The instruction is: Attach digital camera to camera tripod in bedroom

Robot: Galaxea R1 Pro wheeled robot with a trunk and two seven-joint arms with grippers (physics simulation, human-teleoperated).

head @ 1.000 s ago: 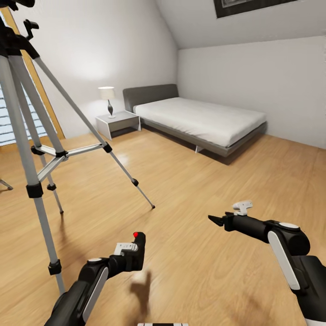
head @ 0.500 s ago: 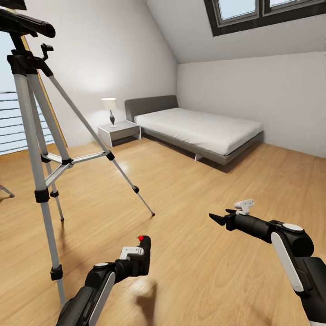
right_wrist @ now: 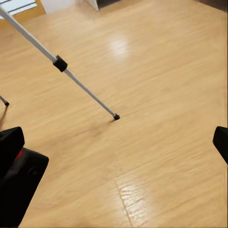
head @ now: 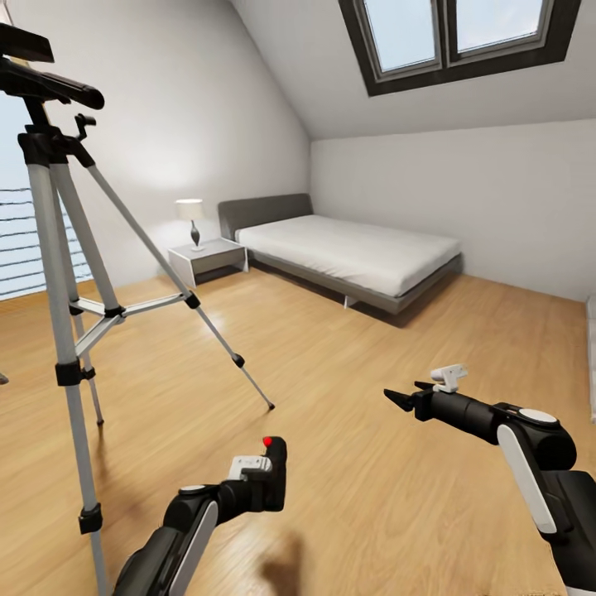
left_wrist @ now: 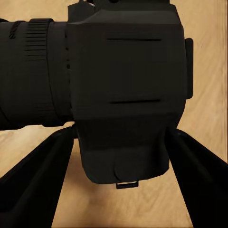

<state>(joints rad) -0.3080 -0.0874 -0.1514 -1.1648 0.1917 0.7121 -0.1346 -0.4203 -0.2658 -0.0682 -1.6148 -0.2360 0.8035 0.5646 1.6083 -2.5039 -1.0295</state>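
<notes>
Left gripper was clamped on the digital camera, low and well short of the camera tripod head up-left; right gripper looked empty, aperture unclear; best raise the camera level, approach from above.

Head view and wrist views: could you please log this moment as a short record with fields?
room: bedroom, bed by far wall, skylight above
tripod: standing on wood floor, ahead to the robot's left, head bare
camera: gripped in left gripper, low, apart from tripod
right gripper: open, empty, over floor
task state: camera not yet on tripod
</notes>
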